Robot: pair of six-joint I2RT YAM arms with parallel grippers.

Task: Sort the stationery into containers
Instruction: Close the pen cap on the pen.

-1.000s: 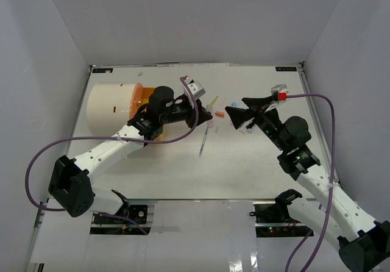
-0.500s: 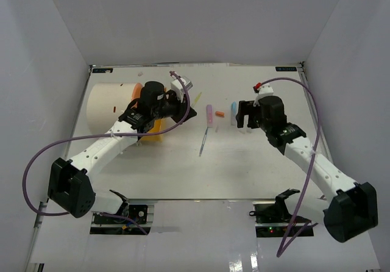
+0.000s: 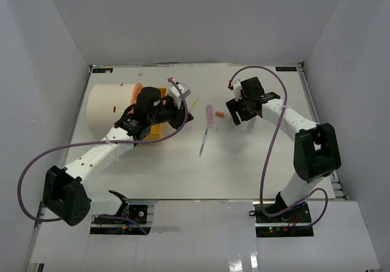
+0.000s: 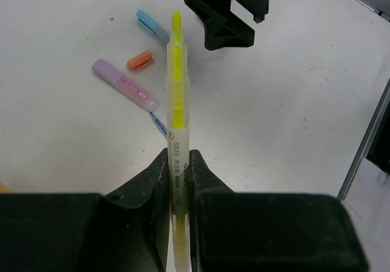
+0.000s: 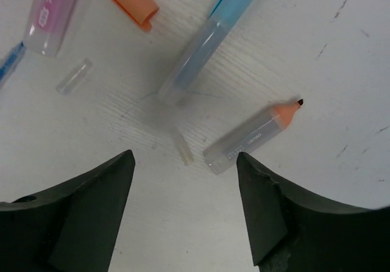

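Left hand point(image 4: 177, 162): pressed together on the yellow highlighter point(image 4: 177, 83), pinching its lower barrel. The rest of the highlighter sticks straight out past the fingertips, clear of the counter point(image 3: 244, 162).
Right hand point(image 5: 183, 162): fingers spread wide with nothing gripped, low over the counter.
Between the right hand's fingers: a short clear piece point(image 5: 184, 151) lies on the counter. An uncapped orange-tipped marker point(image 5: 253, 136) lies tilted just inside one finger, touching neither.
Ahead of the right hand: the light blue marker point(image 5: 207, 40), with the orange cap point(image 5: 130, 2) beside it. The pink highlighter point(image 5: 52, 10) lies farther to one side, and a second clear piece point(image 5: 74, 77) sits nearer.
Ahead of the left hand: the pink highlighter, orange cap and light blue marker lie to the left of the held highlighter. A thin blue pen point(image 3: 203, 141) runs partly behind it.
Behind the left hand: the cream drum point(image 3: 109, 107), its orange face turned toward the wrist.
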